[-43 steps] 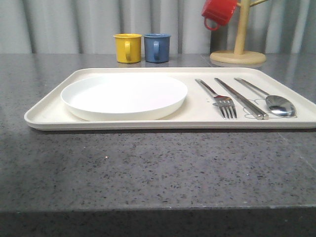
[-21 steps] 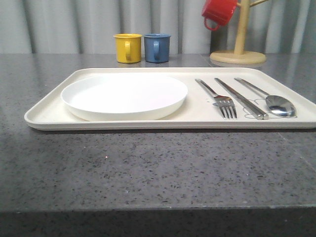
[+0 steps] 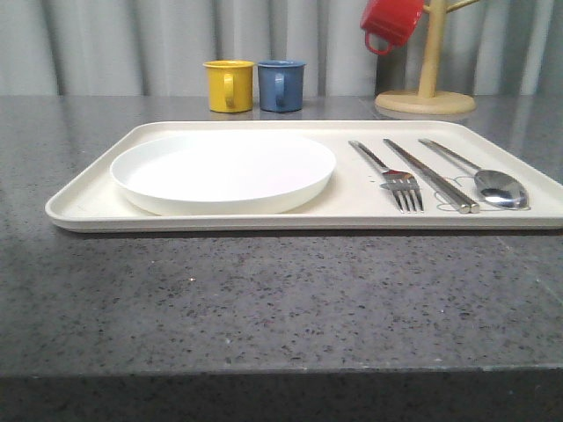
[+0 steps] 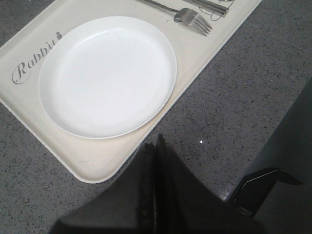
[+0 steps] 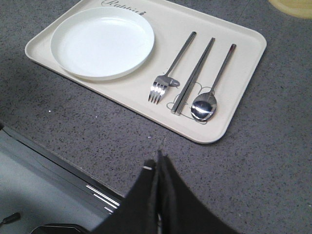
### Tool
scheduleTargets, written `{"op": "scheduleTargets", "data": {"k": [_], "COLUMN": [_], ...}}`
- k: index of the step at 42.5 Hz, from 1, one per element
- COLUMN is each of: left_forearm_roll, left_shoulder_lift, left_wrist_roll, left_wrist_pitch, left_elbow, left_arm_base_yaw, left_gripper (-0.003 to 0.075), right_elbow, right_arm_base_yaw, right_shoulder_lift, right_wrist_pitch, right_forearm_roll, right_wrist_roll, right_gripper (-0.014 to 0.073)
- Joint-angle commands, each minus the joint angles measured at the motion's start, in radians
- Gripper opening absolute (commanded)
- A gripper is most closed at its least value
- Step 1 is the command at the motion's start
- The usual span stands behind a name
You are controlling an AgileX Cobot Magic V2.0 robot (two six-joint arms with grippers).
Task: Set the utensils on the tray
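Note:
The cream tray [image 3: 88, 207] [image 4: 97, 161] [image 5: 234, 117] lies across the grey counter. On its left part rests the round white plate [image 3: 224, 171] [image 4: 107, 75] [image 5: 102, 41]. To the right lie the fork [image 3: 393, 174] [image 4: 190, 18] [image 5: 168, 73], the chopsticks [image 3: 431, 176] [image 5: 194, 73] and the spoon [image 3: 488, 180] [image 5: 212, 90], side by side. My left gripper [image 4: 155, 146] is shut and empty, above the counter just off the tray's near corner. My right gripper [image 5: 158, 163] is shut and empty, above the counter in front of the tray.
A yellow mug [image 3: 229, 85] and a blue mug [image 3: 281, 84] stand behind the tray. A red mug [image 3: 390, 22] hangs on a wooden mug tree [image 3: 427, 83] at the back right. The counter's front edge [image 5: 63, 161] runs close beneath both grippers.

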Motion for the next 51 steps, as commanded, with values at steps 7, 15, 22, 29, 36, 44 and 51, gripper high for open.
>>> {"op": "scheduleTargets", "data": {"k": [7, 15, 22, 29, 36, 44, 51], "left_forearm_roll": [-0.136, -0.235, -0.279, -0.269, -0.253, -0.249, -0.242], "left_shoulder_lift": [-0.164, -0.395, -0.633, -0.846, -0.990, -0.999, -0.999], "left_wrist_roll": [0.036, 0.167, 0.167, 0.183, 0.183, 0.183, 0.183], "left_wrist_pitch": [-0.235, -0.503, -0.661, -0.783, -0.860, -0.920, -0.926], "left_elbow": [0.124, 0.425, 0.681, 0.862, 0.976, 1.035, 1.035], "left_arm_base_yaw": [0.199, 0.343, 0.487, 0.617, 0.709, 0.768, 0.788], "left_gripper": [-0.0020, -0.0020, -0.0020, -0.0020, -0.0020, -0.0020, -0.0020], "right_elbow": [-0.022, -0.022, -0.022, -0.022, -0.022, -0.022, -0.022], "right_arm_base_yaw": [-0.001, -0.001, -0.001, -0.001, -0.001, -0.001, -0.001], "right_shoulder_lift": [0.006, 0.006, 0.006, 0.006, 0.006, 0.007, 0.007], "right_wrist_pitch": [-0.061, -0.061, -0.061, -0.061, -0.061, -0.060, -0.060], "right_forearm_roll": [-0.006, -0.006, -0.006, -0.006, -0.006, -0.006, -0.006], "right_wrist_roll": [-0.006, -0.006, -0.006, -0.006, -0.006, -0.006, -0.006], "right_gripper": [-0.0115, -0.0115, -0.0115, -0.0115, -0.0115, -0.0115, -0.0115]}}
